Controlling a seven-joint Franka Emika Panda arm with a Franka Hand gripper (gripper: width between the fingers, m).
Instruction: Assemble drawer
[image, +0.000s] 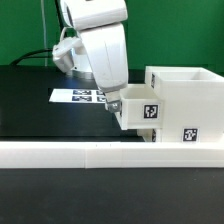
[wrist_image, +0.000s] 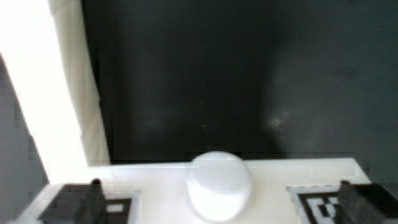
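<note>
The rail walls the near edge; the shell blocks the exterior view's right.

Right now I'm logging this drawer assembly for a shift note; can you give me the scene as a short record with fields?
Arm: Franka, wrist lowered over a small tray
Pincer: at the small tray; open
Drawer shell: upright, open top, on the exterior view's right, tags facing the camera
Marker board: flat on the black table, behind the arm
White rail: along the front edge
</note>
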